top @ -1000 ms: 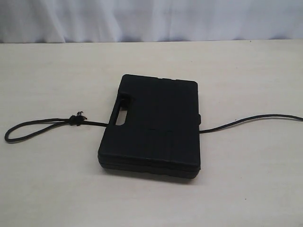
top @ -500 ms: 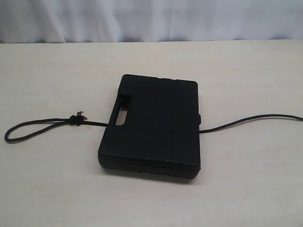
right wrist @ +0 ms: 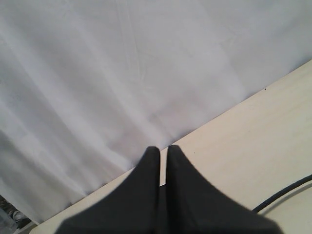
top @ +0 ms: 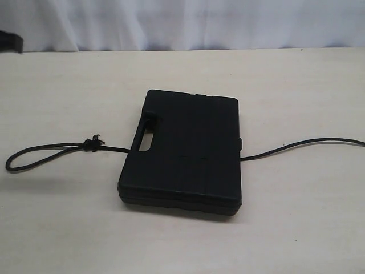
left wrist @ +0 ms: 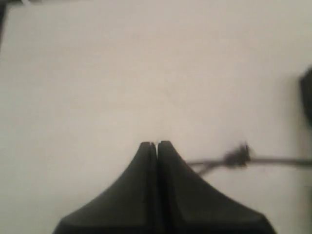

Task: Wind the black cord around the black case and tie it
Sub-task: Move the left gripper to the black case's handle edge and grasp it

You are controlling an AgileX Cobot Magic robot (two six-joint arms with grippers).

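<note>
You can see the black case (top: 185, 151) lying flat on the counter (top: 285, 228). The black cord (top: 45, 151) comes out from both its sides, with the knot (top: 91, 143) near the handle slot (top: 145, 140). Your left pincer (left wrist: 157, 145) and right pincer (right wrist: 163, 151) are pressed closed, holding nothing.

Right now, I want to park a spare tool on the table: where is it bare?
Bare table runs between the black case and the white curtain, and again between the case and the near edge. Left and right of the case, the black cord crosses.
</note>
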